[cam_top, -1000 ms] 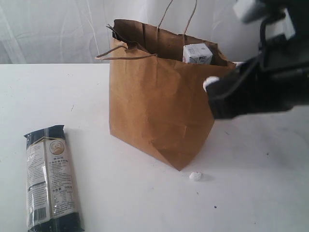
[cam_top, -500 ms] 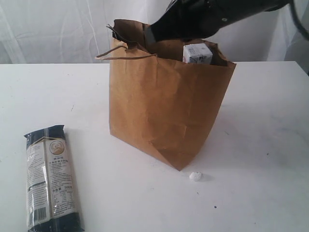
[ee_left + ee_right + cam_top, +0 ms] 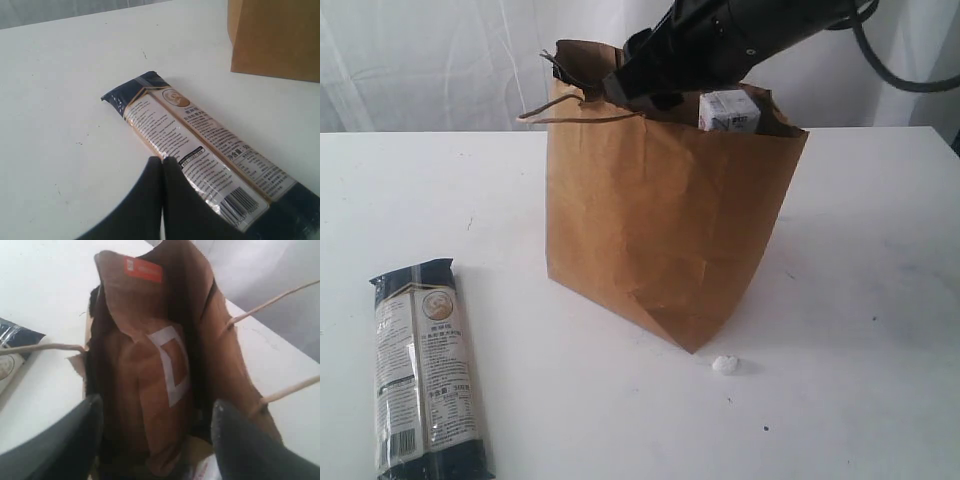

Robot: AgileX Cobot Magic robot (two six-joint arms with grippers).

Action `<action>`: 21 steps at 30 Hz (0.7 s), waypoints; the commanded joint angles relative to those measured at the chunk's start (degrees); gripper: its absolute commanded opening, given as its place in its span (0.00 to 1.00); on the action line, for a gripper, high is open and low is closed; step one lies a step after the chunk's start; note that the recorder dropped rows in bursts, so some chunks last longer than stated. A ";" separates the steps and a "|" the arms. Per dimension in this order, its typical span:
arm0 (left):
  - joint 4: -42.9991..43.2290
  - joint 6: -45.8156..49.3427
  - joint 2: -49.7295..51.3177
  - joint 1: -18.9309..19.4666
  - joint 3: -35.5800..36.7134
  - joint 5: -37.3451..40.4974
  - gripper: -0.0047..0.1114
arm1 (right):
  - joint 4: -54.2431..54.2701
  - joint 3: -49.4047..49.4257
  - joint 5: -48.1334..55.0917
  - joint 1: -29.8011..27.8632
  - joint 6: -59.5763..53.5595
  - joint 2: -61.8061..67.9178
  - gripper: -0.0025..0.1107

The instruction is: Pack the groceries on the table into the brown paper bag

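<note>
Bag (image 3: 660, 230) stands open mid-table (image 3: 860, 300) with the carton (image 3: 728, 110) poking up at its far-right rim. The noodle packet (image 3: 425, 365) lies flat near-left, well apart from the bag, and looks not yet packed, like the small white item in front of the bag. Right gripper (image 3: 157, 405) hangs over the bag mouth, jaws spread with nothing between them, which reads as a drop-off pose; left gripper (image 3: 162, 167) has jaws pressed together, empty, tip well higher than the packet, probably staged for that pick.

place: robot lab test setup | evid: white table (image 3: 880, 300), white cloth backdrop (image 3: 420, 60), black robot arm (image 3: 740, 40)
</note>
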 commanded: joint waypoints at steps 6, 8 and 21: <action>-0.35 0.18 -0.25 0.08 0.23 0.00 0.04 | -8.60 4.55 1.91 0.05 9.40 -11.46 0.52; -0.35 0.18 -0.25 0.08 0.23 0.00 0.04 | -8.78 9.11 1.48 0.05 9.59 -16.19 0.52; -0.35 0.18 -0.25 0.08 0.23 0.00 0.04 | -8.67 35.06 2.51 0.05 15.42 -44.41 0.52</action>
